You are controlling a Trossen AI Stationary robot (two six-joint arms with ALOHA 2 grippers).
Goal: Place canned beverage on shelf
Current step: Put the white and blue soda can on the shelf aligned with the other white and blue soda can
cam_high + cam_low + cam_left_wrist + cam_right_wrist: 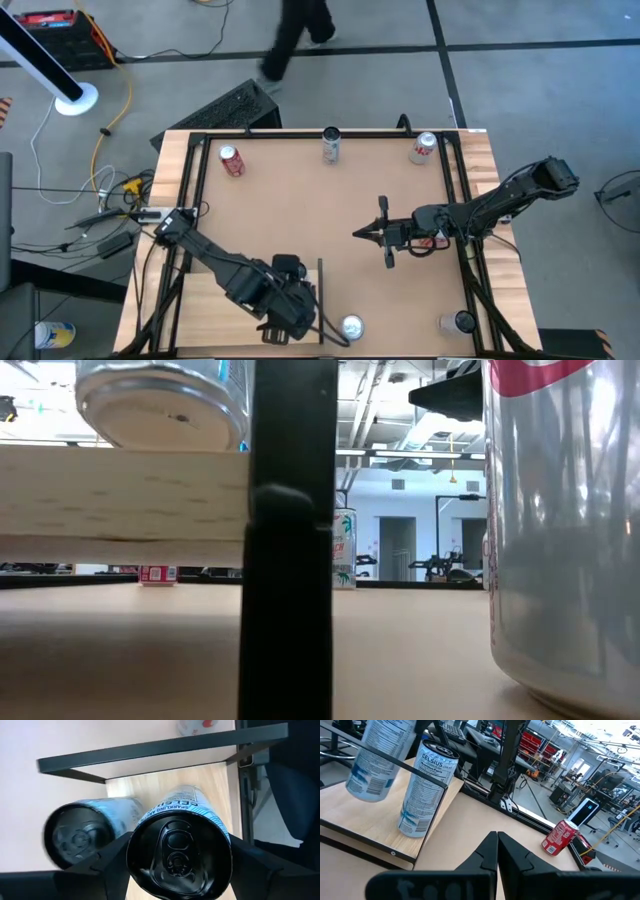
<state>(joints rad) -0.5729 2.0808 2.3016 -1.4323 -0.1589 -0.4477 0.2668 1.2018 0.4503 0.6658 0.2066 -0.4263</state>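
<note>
I work in a robotics lab or workshop hall. Past my table [300, 200] the right wrist view shows an open industrial room with a polished grey floor [540, 790], red storage racks [532, 742] far off, black equipment frames [507, 760] and ceiling ducts. In the low view, white walls, a doorway [398, 547] and exposed ceiling pipes [375, 400] stand beyond. From above, cables [110, 120], a keyboard [235, 108] and a passing person's legs [295, 35] lie on the taped floor.

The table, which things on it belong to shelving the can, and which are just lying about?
Job: held Celsius can, left hand, shelf, can standing on shelf.
Lying about: red can, far silver can, red-and-white can, dark can; right hand waits mid-table.
</note>
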